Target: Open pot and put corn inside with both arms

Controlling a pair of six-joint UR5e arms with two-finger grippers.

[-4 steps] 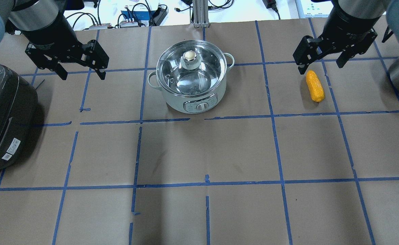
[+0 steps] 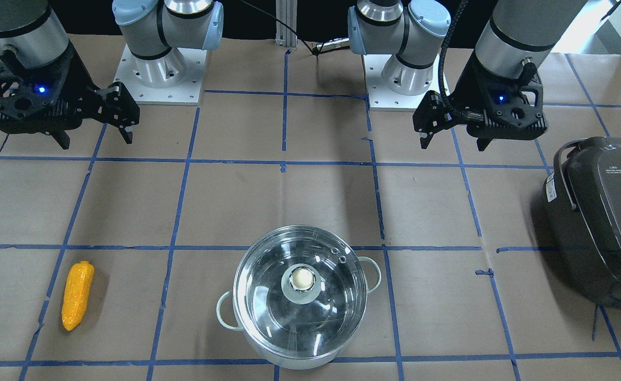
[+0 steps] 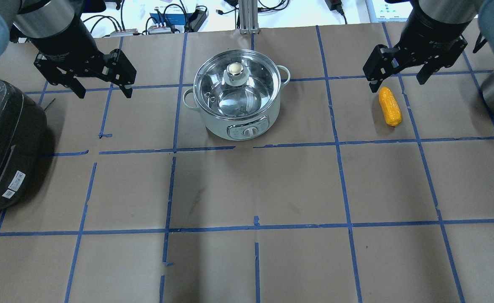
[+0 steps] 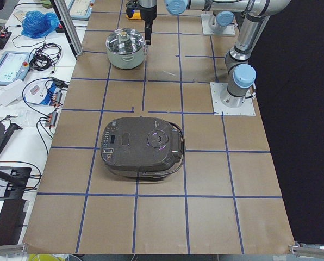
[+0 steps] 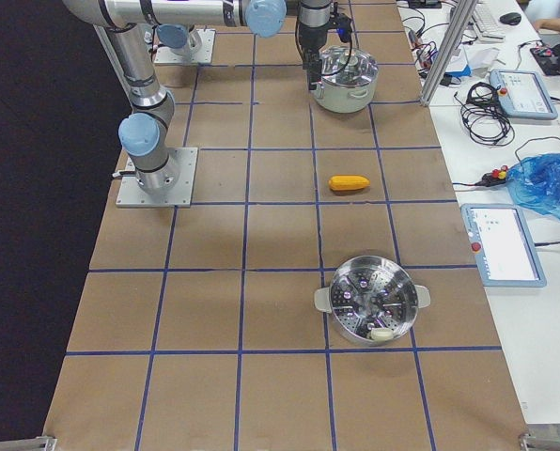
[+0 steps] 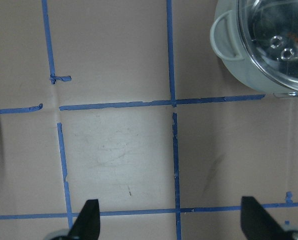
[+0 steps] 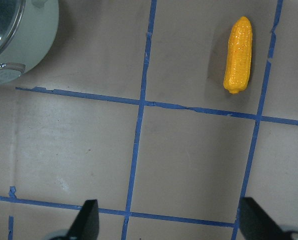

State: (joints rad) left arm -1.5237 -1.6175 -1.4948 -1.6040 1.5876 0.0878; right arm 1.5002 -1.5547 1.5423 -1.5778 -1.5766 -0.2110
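Bearing the pot [image 3: 237, 96]: blue-taped brown tabletop [image 3: 297, 185].

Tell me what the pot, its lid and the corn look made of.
The pot: pale-green matte outer wall, painted metal or plastic, unclear; mirror-bright metal inside, likely steel.
The lid: clear glass, you see through it, with reflections.
The corn: glossy, uniformly yellow-orange, bumpy, probably moulded plastic.

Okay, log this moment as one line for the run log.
pot: lid on | corn: on table, untouched | left gripper: open, empty | right gripper: open, empty, clear of corn
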